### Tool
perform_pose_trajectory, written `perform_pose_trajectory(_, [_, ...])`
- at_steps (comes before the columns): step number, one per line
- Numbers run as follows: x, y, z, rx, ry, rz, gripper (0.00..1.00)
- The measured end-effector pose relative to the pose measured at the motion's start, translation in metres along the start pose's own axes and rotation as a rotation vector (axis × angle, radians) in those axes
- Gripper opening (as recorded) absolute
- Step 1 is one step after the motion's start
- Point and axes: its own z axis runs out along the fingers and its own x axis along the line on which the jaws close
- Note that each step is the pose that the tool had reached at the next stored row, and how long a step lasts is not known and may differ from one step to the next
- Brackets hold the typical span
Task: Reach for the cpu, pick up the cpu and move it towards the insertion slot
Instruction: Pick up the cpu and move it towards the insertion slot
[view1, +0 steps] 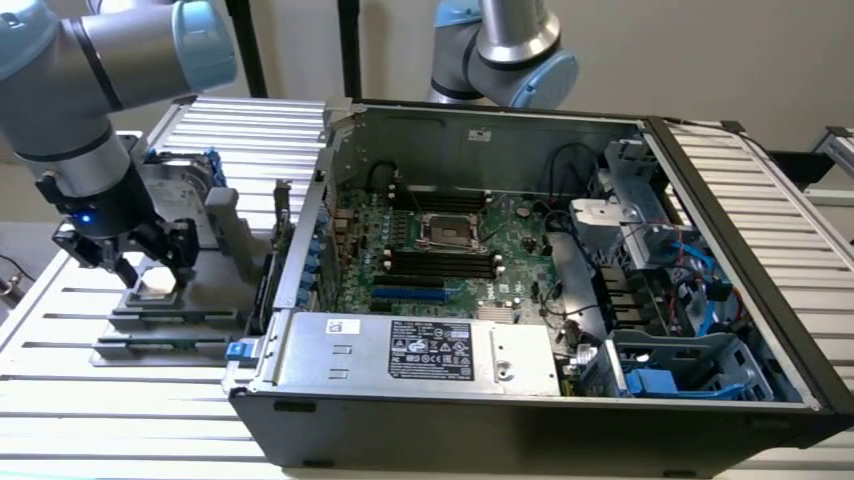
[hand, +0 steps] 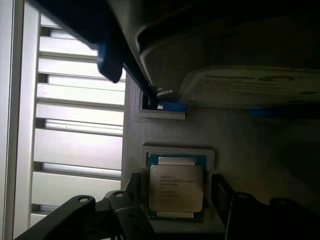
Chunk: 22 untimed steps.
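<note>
**Open jaws straddle the chip in its holder**

The cpu (hand: 176, 187) lies flat in a square recess of a matte grey plastic holder (hand: 165, 131). Its shiny metal lid faces up, with a green-blue border around it. The lid carries several lines of small print, too fine to read. The gripper (view1: 151, 262) hangs right over it with jaws released. Its 2 dark fingers (hand: 221, 195) stand on either side of the chip with a gap at each edge, grasping nothing. An upright hard drive (view1: 171, 190) with blue rails stands close behind the holder, its white label blurred. The holder rests on a ribbed metal table (view1: 80, 400). The insertion slot (view1: 447, 232), a silver frame with a dark centre, sits well apart inside the open computer case (view1: 747, 190). It is clear from above and lies between rows of long black memory slots (view1: 434, 265).
</note>
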Motion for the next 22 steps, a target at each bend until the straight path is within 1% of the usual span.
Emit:
perform_pose_trajectory(6, [0.000,0.0004,0.0009,-0.0002,0.0012,0.002,0.65])
perform_pose_trajectory(7, [0.000,0.0004,0.0010,-0.0002,0.0016,0.002,0.58])
perform_pose_trajectory(11, [0.000,0.0004,0.0010,-0.0003,0.0035,0.002,0.58])
perform_pose_trajectory(14, [0.000,0.0004,0.0010,-0.0007,0.0063,0.002,0.55])
perform_pose_trajectory(16, [0.000,0.0005,-0.0003,-0.0011,0.0107,0.002,0.55])
perform_pose_trajectory(18, [0.000,0.0005,-0.0033,-0.0015,0.0165,0.003,0.55])
perform_pose_trajectory(22, [-0.001,0.0006,-0.0126,-0.0025,0.0303,0.003,0.55])
